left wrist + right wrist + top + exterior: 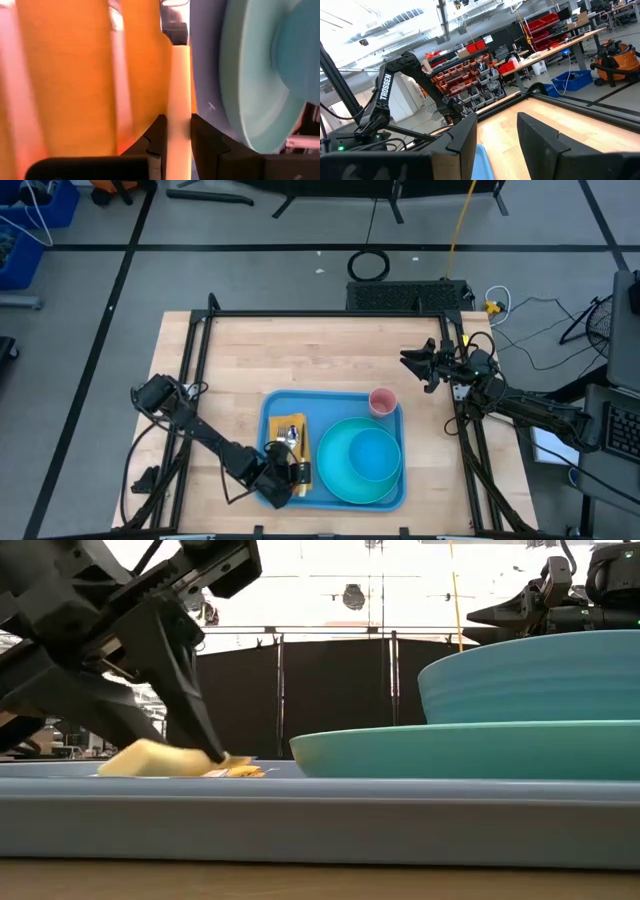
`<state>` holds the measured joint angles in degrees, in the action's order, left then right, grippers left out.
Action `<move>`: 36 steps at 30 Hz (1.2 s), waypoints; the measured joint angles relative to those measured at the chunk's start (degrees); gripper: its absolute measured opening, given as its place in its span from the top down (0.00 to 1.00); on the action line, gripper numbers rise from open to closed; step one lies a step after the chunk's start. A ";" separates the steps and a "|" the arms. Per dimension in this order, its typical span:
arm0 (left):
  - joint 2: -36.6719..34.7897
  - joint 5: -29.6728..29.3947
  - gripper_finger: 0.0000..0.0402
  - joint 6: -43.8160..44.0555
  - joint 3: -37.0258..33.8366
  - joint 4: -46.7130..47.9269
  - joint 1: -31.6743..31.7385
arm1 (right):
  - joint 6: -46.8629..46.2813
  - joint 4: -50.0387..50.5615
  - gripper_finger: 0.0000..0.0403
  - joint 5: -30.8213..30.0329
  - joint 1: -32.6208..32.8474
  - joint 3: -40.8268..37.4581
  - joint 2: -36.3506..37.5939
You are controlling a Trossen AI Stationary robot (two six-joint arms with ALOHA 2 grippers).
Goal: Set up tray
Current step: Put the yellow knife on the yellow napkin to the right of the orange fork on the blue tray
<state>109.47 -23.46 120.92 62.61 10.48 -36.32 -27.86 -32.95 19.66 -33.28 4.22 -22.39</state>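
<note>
Two arms share the wooden bench point(300, 350), and the largest thing on it is the blue tray point(280, 405), lying flat toward the near edge, between the arms and closer to the left one. Most of its right half is taken by a round teal plate point(335, 480) with a blue bowl point(372, 455) sitting inside it. A small pink cup point(382, 401) stands at the tray's far right corner, just beside the plate's rim. On the tray's left half lies a yellow-orange napkin point(285, 430) with metal cutlery point(291, 438) on top of it; I cannot tell which pieces.

The left claw point(297, 472) is down at the napkin's near end. Its wrist view shows the fingers point(155, 142) clenched on a pale, thin strip, probably a utensil handle point(179, 100), though what it is cannot be settled. From bench level the fingertips meet the tray floor right at the napkin's edge. The right claw point(412, 360) hangs above the bench beyond the tray's far right corner, well apart from everything, its fingers released and empty.

The risks I see:
- With the tips pressed so low, pulling sideways could drag the napkin and bunch it, scattering the cutlery.
- A thin, smooth piece may twist or slip out if lifted by its end.
- Swinging toward the plate could knock its rim and jolt the bowl.
</note>
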 joint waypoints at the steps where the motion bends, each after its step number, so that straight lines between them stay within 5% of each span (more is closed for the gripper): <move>1: 0.00 -0.65 0.85 0.96 0.00 0.57 -0.21 | 0.02 0.00 0.68 0.00 0.00 -0.02 0.00; 36: 0.02 -2.72 0.85 3.98 -0.17 3.38 0.36 | 0.02 0.00 0.68 0.00 0.01 -0.01 0.00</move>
<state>109.49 -26.17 124.90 62.43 13.86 -35.97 -27.83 -32.95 19.66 -33.27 4.21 -22.39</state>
